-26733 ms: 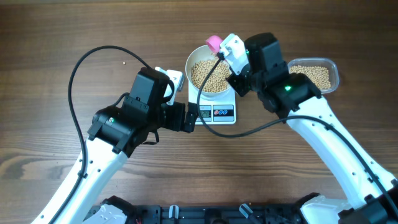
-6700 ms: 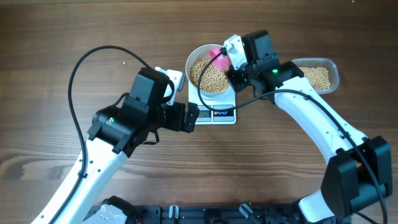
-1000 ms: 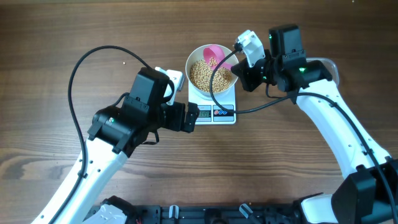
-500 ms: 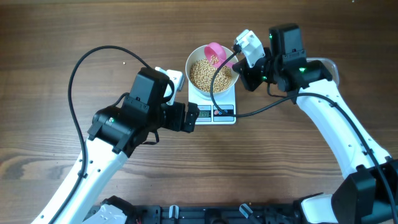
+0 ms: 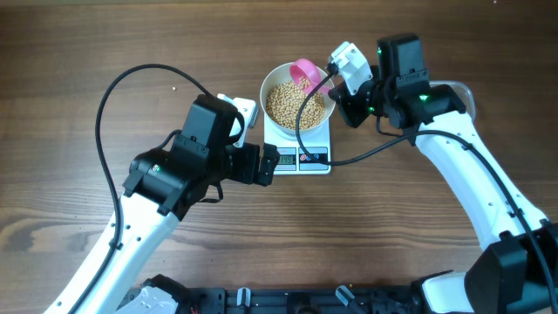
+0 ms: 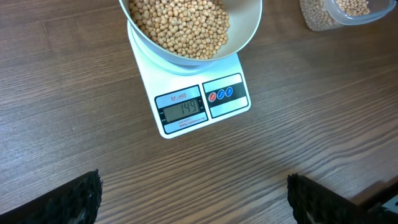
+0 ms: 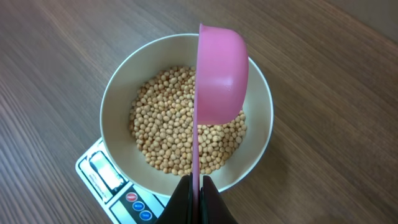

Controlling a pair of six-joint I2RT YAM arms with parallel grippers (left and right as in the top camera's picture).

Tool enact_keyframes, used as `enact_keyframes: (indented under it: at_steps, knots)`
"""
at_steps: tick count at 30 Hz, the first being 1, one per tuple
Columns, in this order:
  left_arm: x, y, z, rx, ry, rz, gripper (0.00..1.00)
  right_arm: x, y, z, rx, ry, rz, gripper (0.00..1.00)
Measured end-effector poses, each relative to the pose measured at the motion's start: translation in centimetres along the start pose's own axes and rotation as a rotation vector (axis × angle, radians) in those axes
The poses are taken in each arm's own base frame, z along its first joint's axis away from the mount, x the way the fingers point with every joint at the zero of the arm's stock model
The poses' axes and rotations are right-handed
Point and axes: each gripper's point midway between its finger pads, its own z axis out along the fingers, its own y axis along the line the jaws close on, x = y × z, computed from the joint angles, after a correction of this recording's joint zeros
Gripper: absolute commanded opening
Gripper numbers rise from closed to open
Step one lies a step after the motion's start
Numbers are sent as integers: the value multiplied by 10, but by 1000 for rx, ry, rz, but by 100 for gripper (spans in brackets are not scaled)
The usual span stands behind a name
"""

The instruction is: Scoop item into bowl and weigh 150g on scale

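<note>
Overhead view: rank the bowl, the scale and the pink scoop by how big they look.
Largest, tied: white bowl and scale look about equally wide. The bowl hides much of the scale, so I won't rank them.
Smallest: pink scoop, even though it hangs above the bowl, nearer the camera.

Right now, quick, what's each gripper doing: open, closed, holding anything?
Left gripper: open, holding nothing.
Right gripper: closed on the handle of the pink scoop, which is tipped over the bowl.
</note>
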Motion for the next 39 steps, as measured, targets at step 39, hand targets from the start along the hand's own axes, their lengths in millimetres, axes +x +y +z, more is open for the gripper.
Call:
enact_keyframes:
  at_steps: [39]
  knots:
    - [0, 0, 0, 0, 0, 0, 100, -15, 10, -15, -39, -62, 179, 4]
